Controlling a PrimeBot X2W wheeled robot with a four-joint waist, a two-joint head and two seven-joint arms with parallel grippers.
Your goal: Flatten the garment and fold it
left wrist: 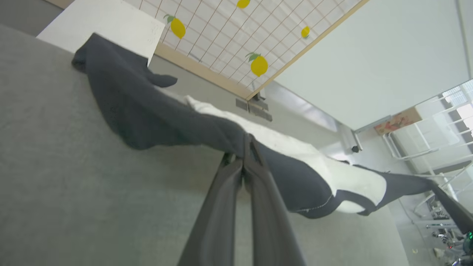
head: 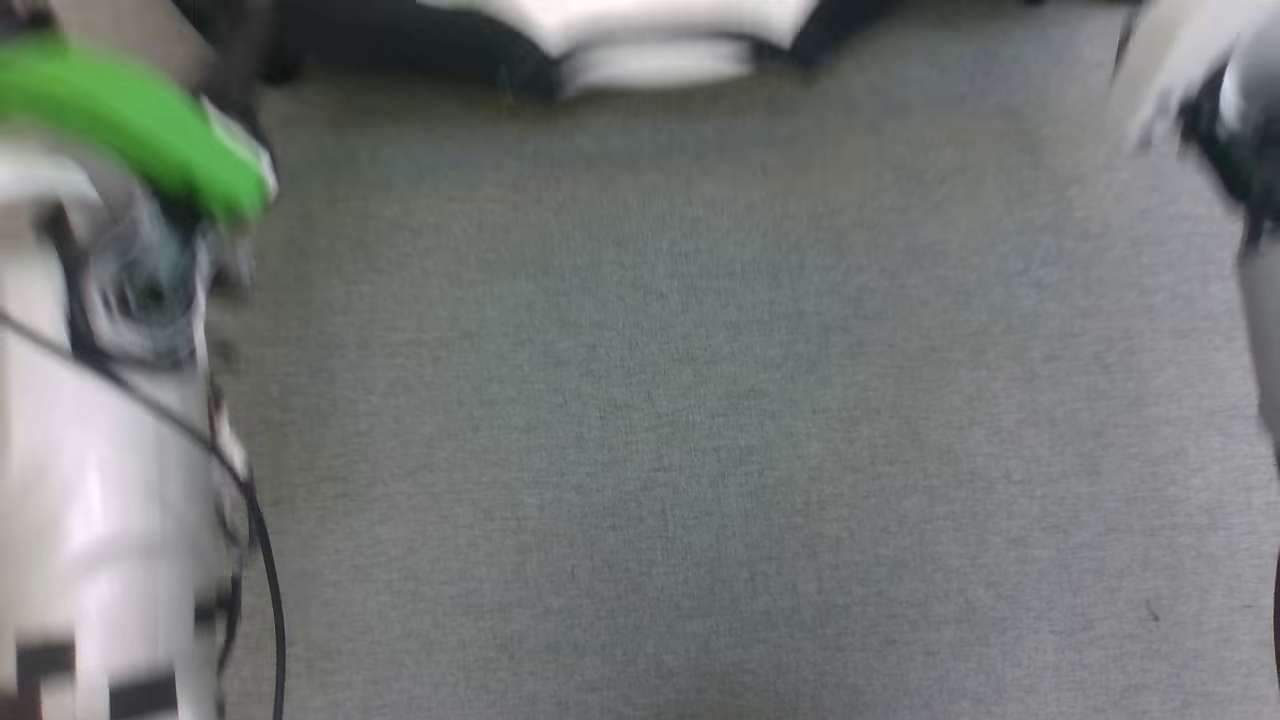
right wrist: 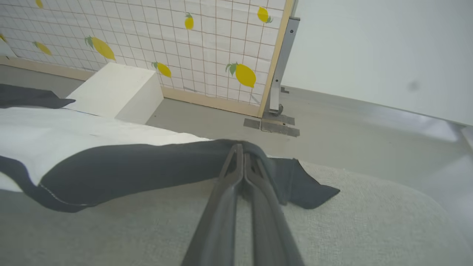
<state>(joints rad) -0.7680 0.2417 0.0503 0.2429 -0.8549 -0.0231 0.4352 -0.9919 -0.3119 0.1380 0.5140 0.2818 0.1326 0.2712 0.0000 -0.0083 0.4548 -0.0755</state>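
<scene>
Grey fabric-covered surface (head: 660, 400), with a lemon-print panel (right wrist: 207, 48) and a white box (right wrist: 118, 92) beyond it. Garment (left wrist: 288, 144) is stretched between both claws over the far part of the surface, white body in the middle and black sleeves to either side. Left claw (left wrist: 247, 142) is closed, pinching black sleeve fabric. Right claw (right wrist: 242, 151) is closed, pinching black fabric on the opposite side. Head view is partly blurred; the garment shows at its top edge.

Motion blur smears the arms and garment in the head view; the surface's weave is clear. Both wrist views are sharp, softly and evenly lit. Far right of the garment, a bright patch (left wrist: 466, 111) blows out.
</scene>
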